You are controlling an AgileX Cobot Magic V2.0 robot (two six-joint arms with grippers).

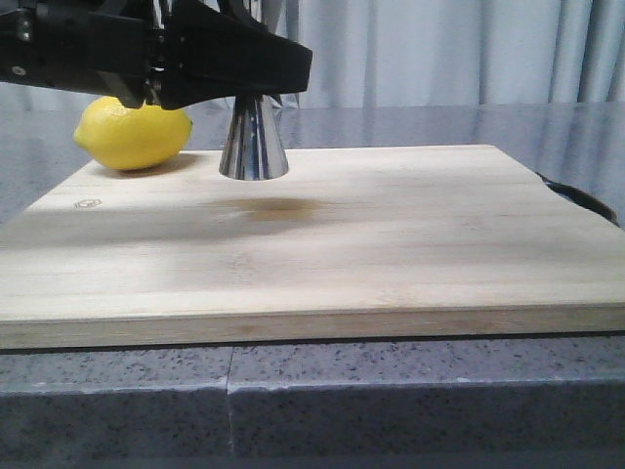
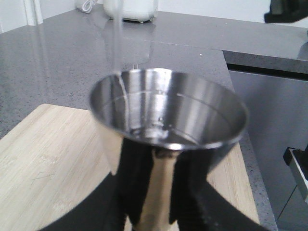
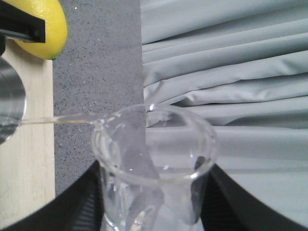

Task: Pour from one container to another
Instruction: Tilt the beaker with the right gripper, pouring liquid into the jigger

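The steel jigger (image 1: 253,145) is held above the wooden board (image 1: 322,244), next to the lemon. My left gripper (image 2: 163,190) is shut on its narrow gold waist, and its upper cup (image 2: 168,110) holds a little clear liquid. My right gripper (image 3: 154,192) is shut on the clear glass beaker (image 3: 154,159), which is tipped with its spout toward the jigger (image 3: 8,108). A thin clear stream (image 3: 57,119) runs from the spout and falls into the cup (image 2: 115,43). The black left arm (image 1: 195,59) hides the jigger's top in the front view; the beaker is not visible there.
A yellow lemon (image 1: 132,135) lies at the board's back left corner, close to the jigger. A black object (image 1: 578,198) shows past the board's right edge. Grey speckled counter (image 1: 420,401) surrounds the board, with curtains behind.
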